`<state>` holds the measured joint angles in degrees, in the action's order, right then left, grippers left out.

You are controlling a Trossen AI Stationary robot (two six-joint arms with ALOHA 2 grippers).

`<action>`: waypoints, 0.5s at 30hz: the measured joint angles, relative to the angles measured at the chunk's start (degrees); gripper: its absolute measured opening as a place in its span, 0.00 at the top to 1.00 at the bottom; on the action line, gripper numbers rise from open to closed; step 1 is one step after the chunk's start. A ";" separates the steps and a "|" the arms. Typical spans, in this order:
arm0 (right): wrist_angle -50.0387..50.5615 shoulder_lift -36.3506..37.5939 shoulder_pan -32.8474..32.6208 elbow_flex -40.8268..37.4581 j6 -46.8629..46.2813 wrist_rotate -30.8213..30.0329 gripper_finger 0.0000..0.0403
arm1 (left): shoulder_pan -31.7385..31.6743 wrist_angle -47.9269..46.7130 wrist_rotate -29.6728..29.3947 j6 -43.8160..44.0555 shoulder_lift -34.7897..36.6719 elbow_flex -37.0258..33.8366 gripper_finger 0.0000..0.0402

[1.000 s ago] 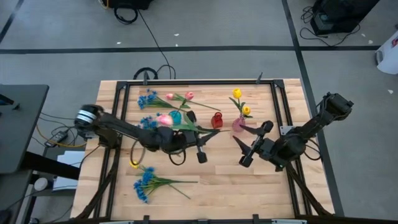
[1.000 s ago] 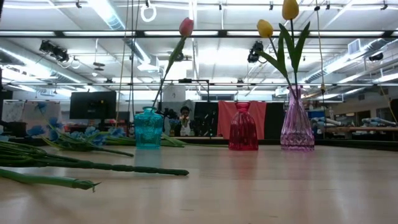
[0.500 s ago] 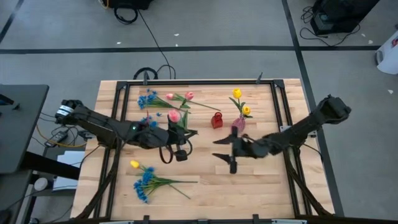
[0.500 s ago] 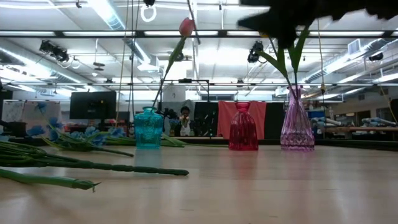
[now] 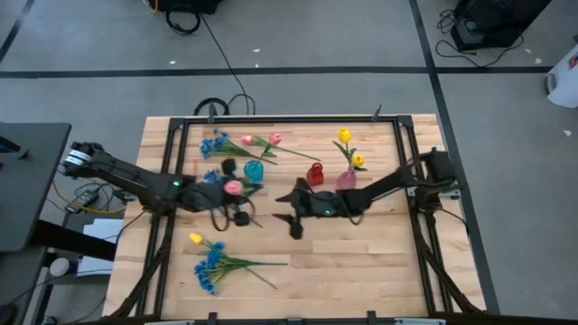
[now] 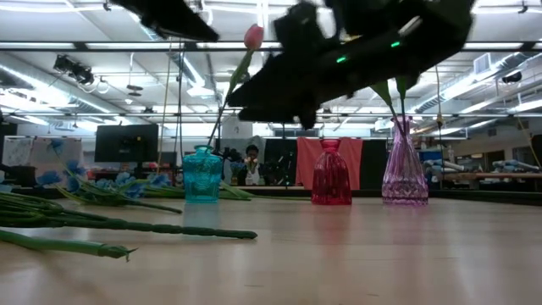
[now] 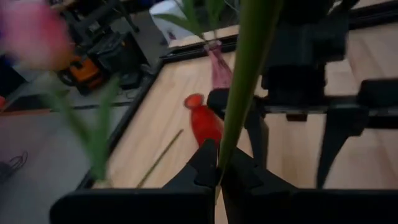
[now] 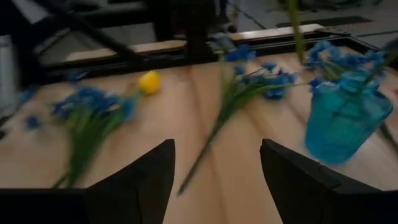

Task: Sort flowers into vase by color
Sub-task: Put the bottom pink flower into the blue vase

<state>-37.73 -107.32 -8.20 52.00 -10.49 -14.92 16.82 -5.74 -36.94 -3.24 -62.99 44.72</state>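
Note:
My left gripper [image 5: 238,209] is near the teal vase [image 5: 254,170], shut on a pink tulip whose blossom [image 5: 233,187] shows beside it. My right gripper [image 5: 293,215] hangs open over the table's middle, near the red vase [image 5: 314,173]; it also shows in its wrist view [image 8: 214,180]. The pink vase [image 5: 346,180] holds two yellow tulips [image 5: 344,135]. In the low view another pink tulip [image 6: 253,36] rises above the teal vase [image 6: 201,174]. Blue sprays [image 5: 214,144] and a pink tulip [image 5: 247,140] lie at the far side. A blue spray [image 5: 213,263] and a yellow tulip [image 5: 195,238] lie near. My left gripper pinches the pink tulip's green stem [image 7: 222,163] between its two fingertips [image 7: 202,163]. The stem runs on past the fingers, clear of the table. The blossom [image 7: 31,37] is a blur off to one side.
The three vases stand in a row across the table's middle [image 6: 330,174]. My right wrist view shows the teal vase [image 8: 339,118], loose stems [image 8: 211,137] and blue sprays [image 8: 87,109] lying on the wood. A black frame [image 5: 289,120] rims the table. Bare wood lies near the right edge [image 5: 361,262].
My right gripper has swept toward the table's left, from in front of the pink vase to the table's middle, staying open. My left gripper has drawn back toward the table's left with the pink tulip, whose blossom has swung toward the near edge.

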 joint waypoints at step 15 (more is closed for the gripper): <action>-0.21 -13.91 6.19 13.52 1.97 0.89 0.39 | 0.02 1.39 -5.17 3.98 16.55 -15.19 0.96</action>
<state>-37.94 -121.23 -2.01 65.51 -8.52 -14.03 16.84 -4.35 -42.11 0.73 -46.44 29.54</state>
